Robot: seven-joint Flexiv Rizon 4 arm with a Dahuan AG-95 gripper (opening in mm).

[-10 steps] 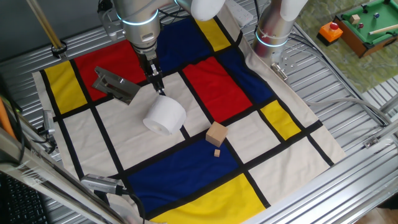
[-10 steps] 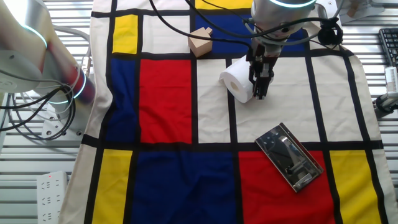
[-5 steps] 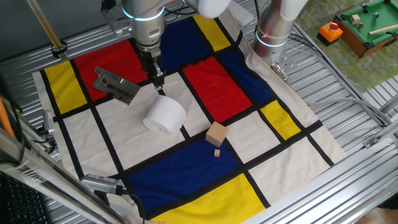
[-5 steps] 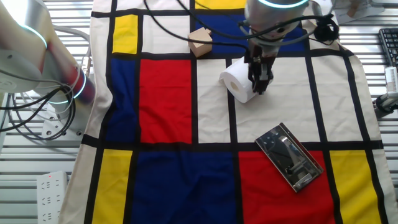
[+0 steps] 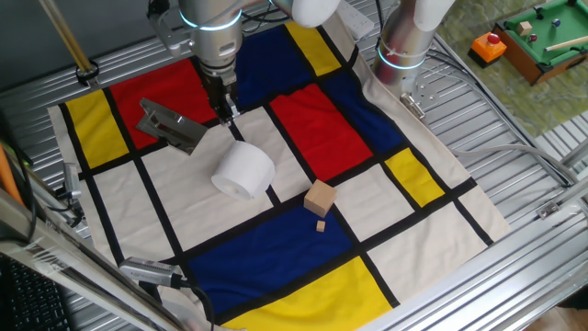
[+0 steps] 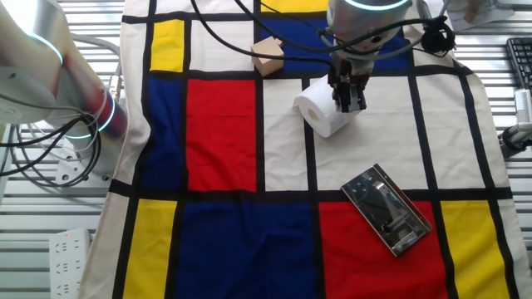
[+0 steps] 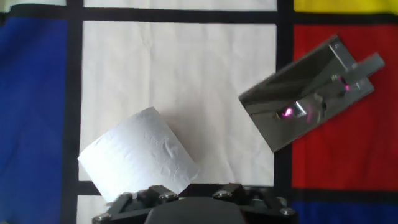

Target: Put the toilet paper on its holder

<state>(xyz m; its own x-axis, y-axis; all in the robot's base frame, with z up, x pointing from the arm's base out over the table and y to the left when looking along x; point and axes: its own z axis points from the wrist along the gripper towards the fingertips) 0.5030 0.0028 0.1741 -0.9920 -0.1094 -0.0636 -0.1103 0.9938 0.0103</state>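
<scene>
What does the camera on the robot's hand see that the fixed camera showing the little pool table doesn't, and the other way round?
Only the hand view shows the holder from straight above, with pink glints on its plate. Only the fixed view shows the wooden block, the toy pool table, the second arm's base and the end effector hanging above the cloth between roll and holder. Both show the toilet paper lying on its side on a white panel, apart from the holder, which rests partly on red.

Robotics lab: slatted aluminium bench [image 5: 514,184], cabling [image 6: 50,166], colour-block cloth [image 5: 303,248].
</scene>
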